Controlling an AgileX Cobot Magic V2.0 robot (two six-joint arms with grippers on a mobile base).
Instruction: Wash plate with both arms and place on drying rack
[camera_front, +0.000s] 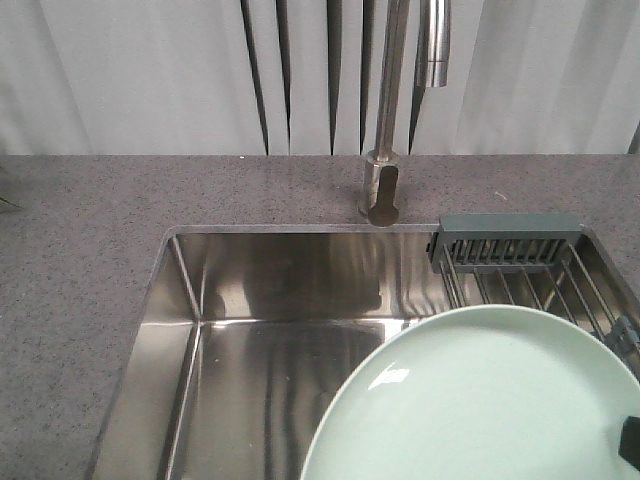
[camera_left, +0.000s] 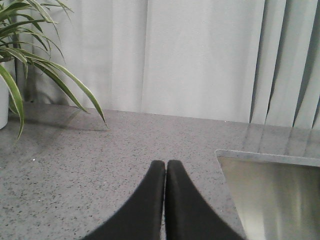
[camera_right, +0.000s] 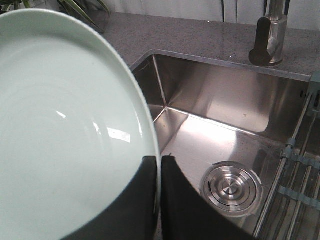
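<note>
The pale mint-green plate (camera_front: 480, 400) is held above the steel sink, filling the lower right of the front view and covering part of the drying rack (camera_front: 520, 262). My right gripper (camera_right: 159, 159) is shut on the plate (camera_right: 65, 125), one finger on each side of its rim. A small black part of that gripper (camera_front: 630, 440) shows at the plate's right edge. My left gripper (camera_left: 165, 163) is shut with nothing in it, over the grey countertop left of the sink's corner. The rack's wires (camera_right: 300, 185) lie at the sink's right side.
A steel faucet (camera_front: 395, 110) rises behind the sink (camera_front: 250, 330), its spout (camera_front: 433, 45) high at the top. The round steel drain (camera_right: 231, 187) sits in the basin floor. A potted plant (camera_left: 30, 55) stands on the speckled grey counter (camera_left: 75, 165) at far left. Pale curtains hang behind.
</note>
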